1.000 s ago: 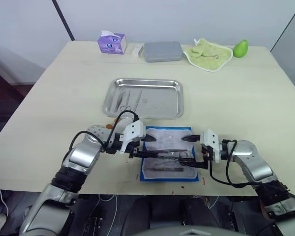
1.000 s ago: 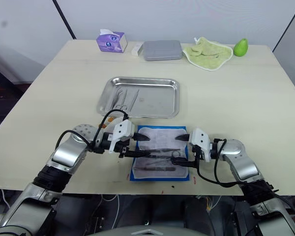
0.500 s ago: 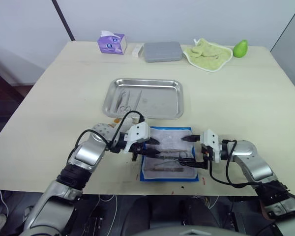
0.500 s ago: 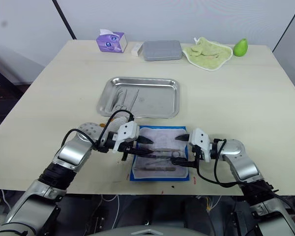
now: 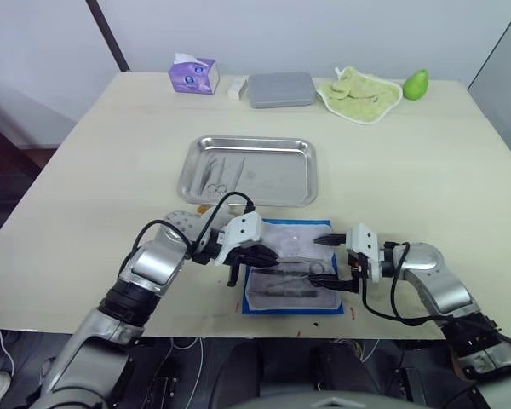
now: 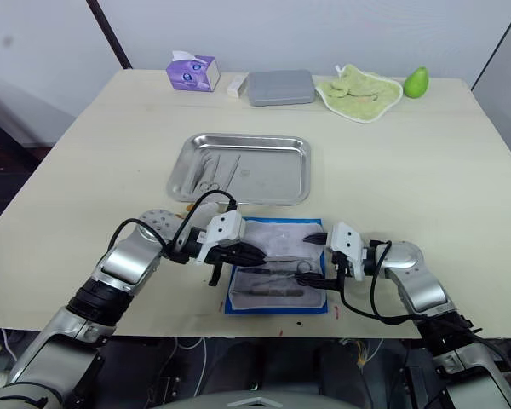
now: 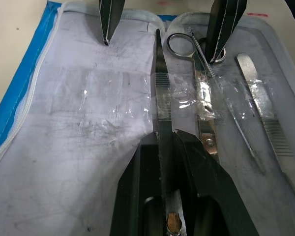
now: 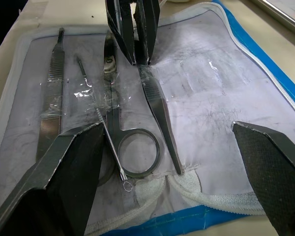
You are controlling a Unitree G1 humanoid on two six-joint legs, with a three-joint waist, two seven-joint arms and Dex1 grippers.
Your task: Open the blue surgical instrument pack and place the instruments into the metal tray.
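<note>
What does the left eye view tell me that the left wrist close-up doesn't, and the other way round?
Left eye view: the metal tray beyond the pack, plus a grey box, tissue box and green cloth at the far edge. Left wrist view: the left gripper shut on a slim flat instrument. Both: the open blue pack and the open right gripper.

Flat bright-blue fabric instrument pack (image 5: 291, 277) lying open near table's front edge; slender dark metal instruments (image 7: 206, 105) on its grey-white lining; shiny rectangular steel tray (image 5: 249, 171) just behind.
</note>
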